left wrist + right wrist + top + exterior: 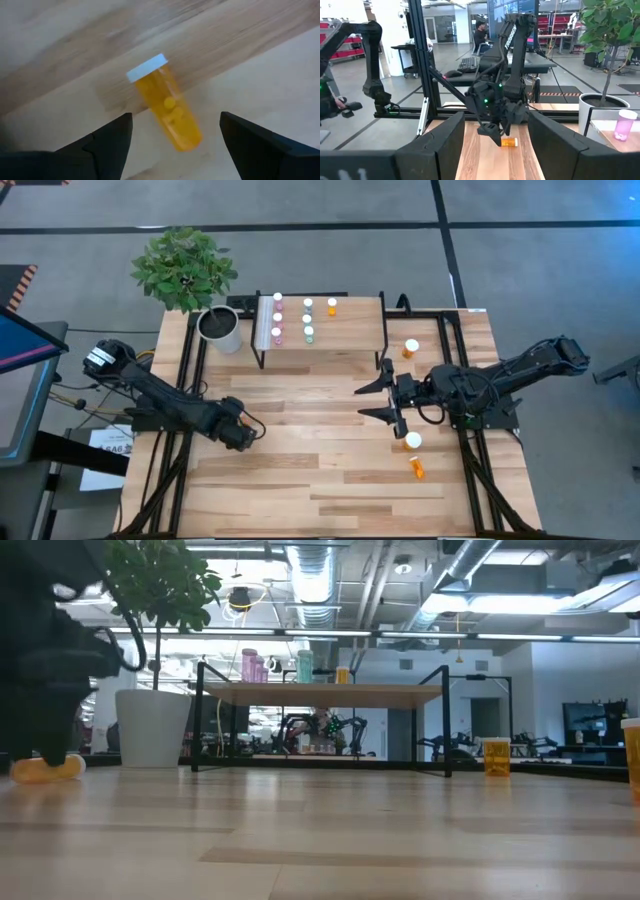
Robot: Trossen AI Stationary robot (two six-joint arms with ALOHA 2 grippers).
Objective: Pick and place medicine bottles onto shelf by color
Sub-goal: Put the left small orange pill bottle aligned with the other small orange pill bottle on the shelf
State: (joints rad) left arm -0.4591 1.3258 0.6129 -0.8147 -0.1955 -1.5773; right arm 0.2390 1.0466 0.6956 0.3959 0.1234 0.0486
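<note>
A large orange bottle [167, 112] with a white cap lies on its side on the table. My left gripper [176, 118] is open above it, one finger on each side, touching nothing; in the high view the left gripper [247, 433] hides the bottle. The low view shows the bottle [45, 769] under the dark gripper, and the right wrist view shows it too [509, 142]. My right gripper [372, 400] is open and empty right of the table's middle. The shelf [355, 330] stands at the far edge with pink [278, 318], teal [308, 319] and orange [332, 305] vials upright on it.
A plant in a grey-white pot [221, 328] stands left of the shelf. One orange bottle [410, 348] stands right of the shelf. Two more orange bottles [412, 442] [416, 469] are on the table near my right arm. Bare tabletop lies between the grippers.
</note>
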